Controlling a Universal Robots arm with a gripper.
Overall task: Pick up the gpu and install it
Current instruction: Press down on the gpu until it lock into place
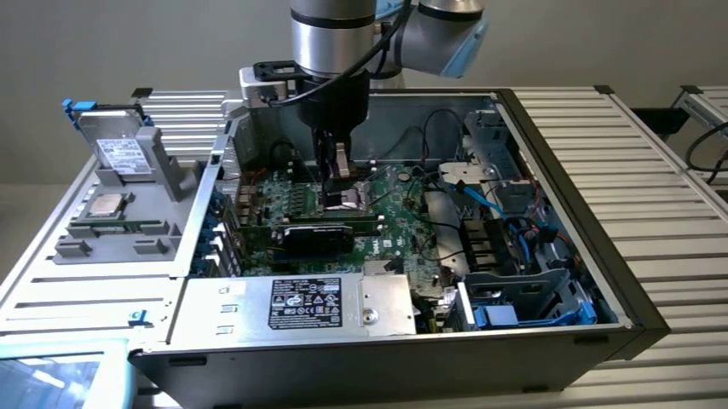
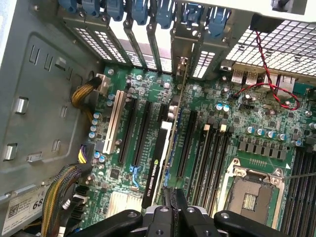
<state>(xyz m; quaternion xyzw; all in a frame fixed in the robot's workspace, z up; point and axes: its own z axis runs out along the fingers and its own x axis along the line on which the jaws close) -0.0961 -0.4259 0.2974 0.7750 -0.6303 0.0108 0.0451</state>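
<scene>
One arm reaches down from above into an open computer case (image 1: pixel 592 294) lying on its side on a slatted table (image 1: pixel 654 162). Its pincer (image 1: pixel 340 175) hangs over the green motherboard (image 1: pixel 387 213), jaws drawn fully together. From the wrist view the pincer (image 2: pixel 173 205) hangs empty near the gpu (image 2: pixel 160 163), which stands on edge among the long black expansion slots (image 2: pixel 134 131), its glossy black shroud facing sideways. The card's lower edge is hidden behind its own body, so whether it is seated in its slot cannot be told. Its metal bracket end points toward the slotted rear openings with blue latches (image 2: pixel 140 10), where the join is hard to make out.

In the exterior view the gpu (image 1: pixel 324 232) is a dark block below the pincer. Beside it lies the empty processor socket (image 2: pixel 252 195). Near the case's front edge a silver power supply (image 1: pixel 298 305) covers part of the board. Yellow and black cable bundles (image 2: pixel 59 197) are cut off at the frame's edge.
</scene>
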